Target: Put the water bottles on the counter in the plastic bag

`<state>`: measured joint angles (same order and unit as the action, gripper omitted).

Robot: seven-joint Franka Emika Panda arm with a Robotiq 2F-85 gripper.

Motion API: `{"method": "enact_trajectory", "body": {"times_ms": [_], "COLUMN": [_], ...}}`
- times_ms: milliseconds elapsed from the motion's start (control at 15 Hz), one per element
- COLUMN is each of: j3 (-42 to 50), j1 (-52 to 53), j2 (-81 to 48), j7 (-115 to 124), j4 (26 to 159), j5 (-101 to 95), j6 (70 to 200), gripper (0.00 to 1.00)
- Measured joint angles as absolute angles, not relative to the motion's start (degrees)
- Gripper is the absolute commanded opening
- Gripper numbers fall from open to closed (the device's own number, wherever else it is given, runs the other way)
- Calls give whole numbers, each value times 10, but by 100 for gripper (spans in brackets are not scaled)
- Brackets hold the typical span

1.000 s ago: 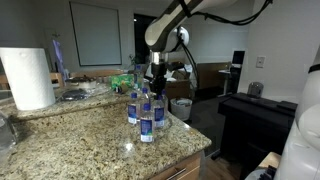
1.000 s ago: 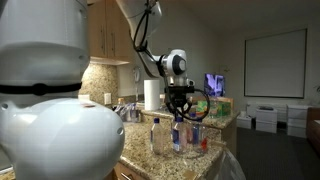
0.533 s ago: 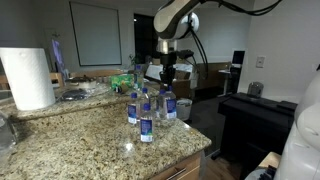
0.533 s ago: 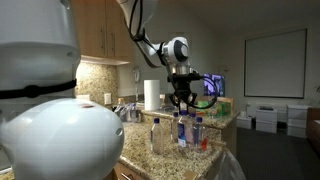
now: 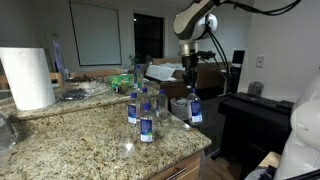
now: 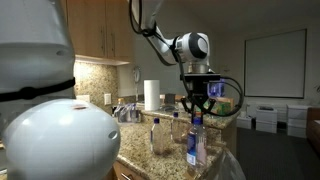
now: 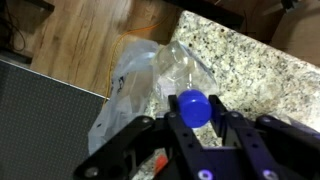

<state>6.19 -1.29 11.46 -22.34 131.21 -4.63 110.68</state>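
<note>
My gripper is shut on the neck of a water bottle and holds it in the air past the counter's end. In the wrist view the jaws clamp just under its blue cap. The translucent plastic bag lies below the bottle, beside the granite counter. Four more water bottles stand in a group on the counter. In an exterior view the held bottle hangs from the gripper to the right of the standing bottles.
A large white paper-towel roll stands at the counter's far left; it also shows in an exterior view. A dark piano-like cabinet stands beyond the counter's end. Wooden floor, dark grey carpet and the counter border the bag.
My gripper has lifted one bottle out of the group and carried it sideways, away from the others, out past the counter's end and over the bag.
</note>
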Motion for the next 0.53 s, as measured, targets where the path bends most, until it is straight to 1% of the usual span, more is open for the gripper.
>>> {"method": "enact_trajectory", "body": {"times_ms": [267,533], "j3": [100,109], "j1": [-59,-78], "j2": [103,63], "j7": [-209,-148], "j4": [1312,1322], "j5": [-52,-53], "j6": [1177,1280], "gripper": [9,9]}}
